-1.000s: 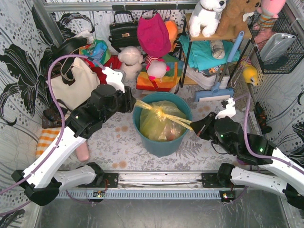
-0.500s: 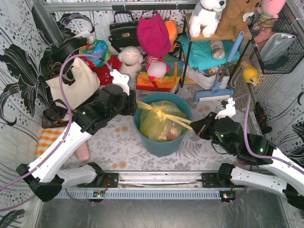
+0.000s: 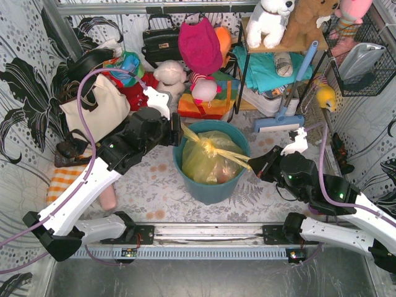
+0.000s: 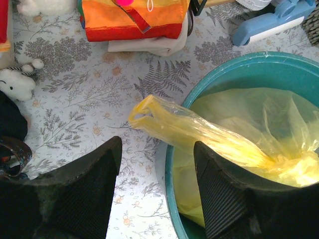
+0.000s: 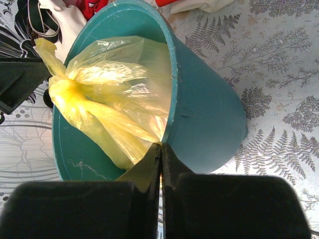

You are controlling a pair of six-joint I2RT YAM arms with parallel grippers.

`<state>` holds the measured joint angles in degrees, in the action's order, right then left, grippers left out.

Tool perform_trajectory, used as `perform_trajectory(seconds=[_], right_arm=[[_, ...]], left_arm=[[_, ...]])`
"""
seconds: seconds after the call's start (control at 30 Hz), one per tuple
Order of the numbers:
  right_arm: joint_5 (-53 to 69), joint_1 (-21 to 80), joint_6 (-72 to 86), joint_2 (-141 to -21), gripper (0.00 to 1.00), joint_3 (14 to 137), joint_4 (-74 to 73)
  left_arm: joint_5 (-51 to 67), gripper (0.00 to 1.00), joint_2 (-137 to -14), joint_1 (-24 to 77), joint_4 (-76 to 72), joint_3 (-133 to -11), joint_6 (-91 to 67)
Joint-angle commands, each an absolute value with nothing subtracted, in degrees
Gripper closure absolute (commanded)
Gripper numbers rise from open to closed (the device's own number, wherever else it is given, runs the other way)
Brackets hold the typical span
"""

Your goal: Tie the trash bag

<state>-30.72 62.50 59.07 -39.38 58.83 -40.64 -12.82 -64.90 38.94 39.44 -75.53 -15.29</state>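
At the upper left of the overhead view, a cream tote leans by the wall. To its right the left hand sits at the left rim of the teal bucket, jaws wide. In its wrist view the bag's twisted tail lies just beyond the fingertips, not gripped. The trash bag sits inside the bucket at the centre, knotted on top. At centre right, the right hand is pinched tight on the bag's other end, stretched over the rim.
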Motion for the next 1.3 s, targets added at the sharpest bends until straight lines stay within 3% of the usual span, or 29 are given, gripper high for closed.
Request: perform_trajectory(seconds=[0.0,0.63,1.27], right_arm=[[-31.73,62.76,57.83,-38.79,1.00,59.33,-38.75],[-31.92,62.79,58.01,-38.34,1.00,58.81,-38.53],[-30.96,62.88,57.58,-38.49,1.00,56.56,-34.89]], left_arm=[[-13.39,0.32,-64.44,38.77,35.60,-77.69,-15.54],[-19.48,0.33,-65.39,38.69,35.21,-74.62,-15.64],[-5.95,0.29,-66.64,37.29,26.52,-73.61,-19.18]])
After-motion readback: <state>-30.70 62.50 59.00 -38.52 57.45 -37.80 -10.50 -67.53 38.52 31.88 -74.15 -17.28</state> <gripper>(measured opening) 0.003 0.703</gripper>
